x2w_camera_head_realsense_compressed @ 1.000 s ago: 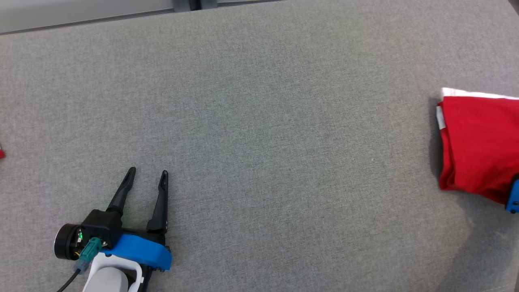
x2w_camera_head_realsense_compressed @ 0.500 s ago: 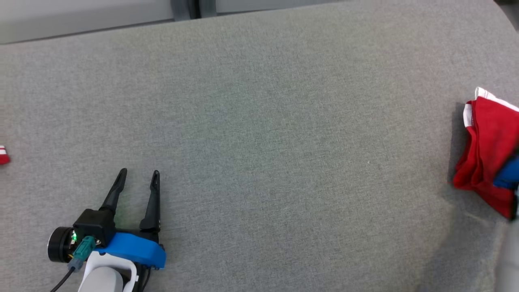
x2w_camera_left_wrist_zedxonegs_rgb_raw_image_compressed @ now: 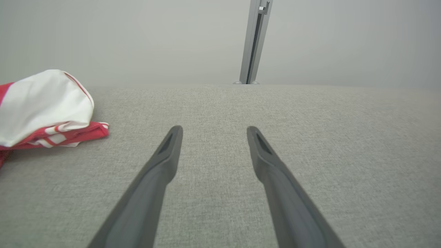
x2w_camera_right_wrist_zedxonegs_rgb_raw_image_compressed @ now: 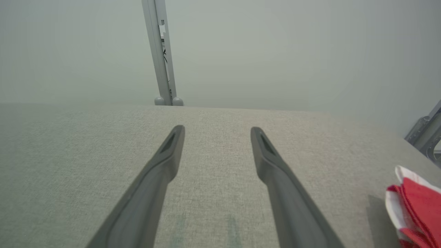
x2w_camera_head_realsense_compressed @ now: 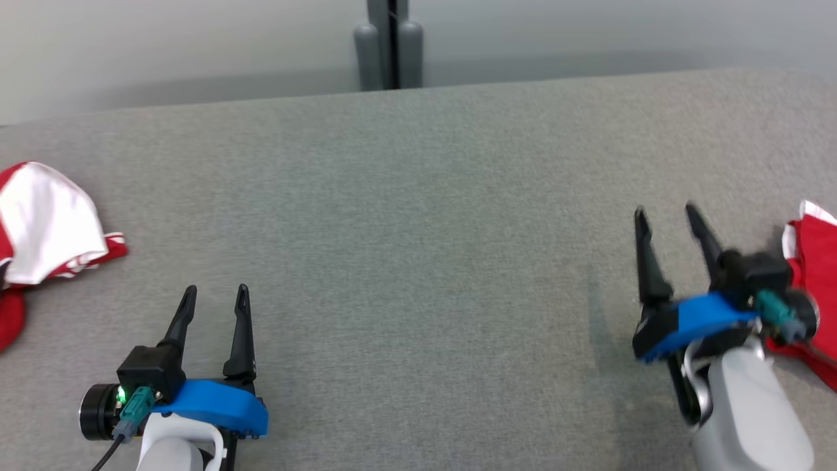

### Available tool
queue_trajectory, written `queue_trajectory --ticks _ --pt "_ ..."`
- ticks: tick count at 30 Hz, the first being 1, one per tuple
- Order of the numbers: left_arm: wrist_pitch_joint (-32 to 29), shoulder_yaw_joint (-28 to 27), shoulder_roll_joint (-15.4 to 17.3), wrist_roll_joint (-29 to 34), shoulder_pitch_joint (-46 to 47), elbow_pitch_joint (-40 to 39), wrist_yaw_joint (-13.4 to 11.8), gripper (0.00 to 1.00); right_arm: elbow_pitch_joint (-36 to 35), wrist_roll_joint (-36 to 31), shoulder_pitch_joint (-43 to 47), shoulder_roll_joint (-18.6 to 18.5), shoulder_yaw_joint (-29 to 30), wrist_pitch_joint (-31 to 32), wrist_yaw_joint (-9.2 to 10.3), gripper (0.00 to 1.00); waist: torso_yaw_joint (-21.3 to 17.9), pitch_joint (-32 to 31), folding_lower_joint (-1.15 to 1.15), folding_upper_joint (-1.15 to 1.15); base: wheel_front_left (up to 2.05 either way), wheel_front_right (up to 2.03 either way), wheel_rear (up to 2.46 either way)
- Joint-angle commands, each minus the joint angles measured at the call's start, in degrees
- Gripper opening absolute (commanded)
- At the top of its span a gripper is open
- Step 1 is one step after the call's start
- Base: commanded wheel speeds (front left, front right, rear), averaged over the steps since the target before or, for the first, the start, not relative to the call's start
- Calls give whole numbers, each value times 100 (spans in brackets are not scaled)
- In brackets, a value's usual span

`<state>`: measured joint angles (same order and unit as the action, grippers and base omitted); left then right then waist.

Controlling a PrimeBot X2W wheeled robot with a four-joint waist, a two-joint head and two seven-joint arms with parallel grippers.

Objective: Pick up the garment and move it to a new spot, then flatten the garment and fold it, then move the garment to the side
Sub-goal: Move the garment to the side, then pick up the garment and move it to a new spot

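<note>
**Two garments at opposite table edges, both grippers empty**

Item 1. Table [x2w_camera_head_realsense_compressed: 418,196]: grey fabric top, bare across its whole middle.

Item 2. Red-and-white garment [x2w_camera_head_realsense_compressed: 46,222]: a loose, rumpled heap at the left edge, about halfway between the near and far edges. In the left wrist view it [x2w_camera_left_wrist_zedxonegs_rgb_raw_image_compressed: 44,103] lies ahead of the fingers and off to their left, well apart from them. No clear long axis shows.

Item 3. Red garment [x2w_camera_head_realsense_compressed: 820,252]: layered, with a white trim, at the right edge and partly cut off by the frame. As far as it shows, its long side runs along that edge, near to far. It looks folded and set aside, so that part of the task appears done.

Item 4. Right gripper [x2w_camera_head_realsense_compressed: 664,210]: jaws apart, nothing between them, fingers pointing at the far edge. The red garment [x2w_camera_right_wrist_zedxonegs_rgb_raw_image_compressed: 420,206] is just beside it, to the right of its fingers and not ahead of them.

Item 5. Left gripper [x2w_camera_head_realsense_compressed: 216,291]: jaws apart and empty, near the near edge, also pointing at the far edge.

Governing relation: each garment lies outboard of the nearer arm. If the heap is next, the left arm is much the closer and would need to swing left.
</note>
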<state>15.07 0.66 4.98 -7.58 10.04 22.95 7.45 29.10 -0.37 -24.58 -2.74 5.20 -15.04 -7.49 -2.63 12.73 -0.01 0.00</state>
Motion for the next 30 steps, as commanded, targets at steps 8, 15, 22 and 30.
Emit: queue_trajectory --ticks 8,15,22,30 --pt "14 -257 -115 177 -227 160 -53 100 -248 596 959 -32 -303 -17 -1 100 197 -458 1 0 0 0 0" --pt "14 -358 -181 210 -600 199 -198 100 -225 845 1442 -27 -460 -18 -1 100 68 -965 1 0 0 0 0" --pt "15 -243 -204 156 -844 164 -318 100 -252 836 1678 -25 -508 -18 -2 100 -17 -1233 1 0 0 0 0" --pt "15 -94 -207 32 -969 124 -440 100 -272 816 1814 -26 -569 -18 -1 100 -44 -1327 1 0 0 0 0"
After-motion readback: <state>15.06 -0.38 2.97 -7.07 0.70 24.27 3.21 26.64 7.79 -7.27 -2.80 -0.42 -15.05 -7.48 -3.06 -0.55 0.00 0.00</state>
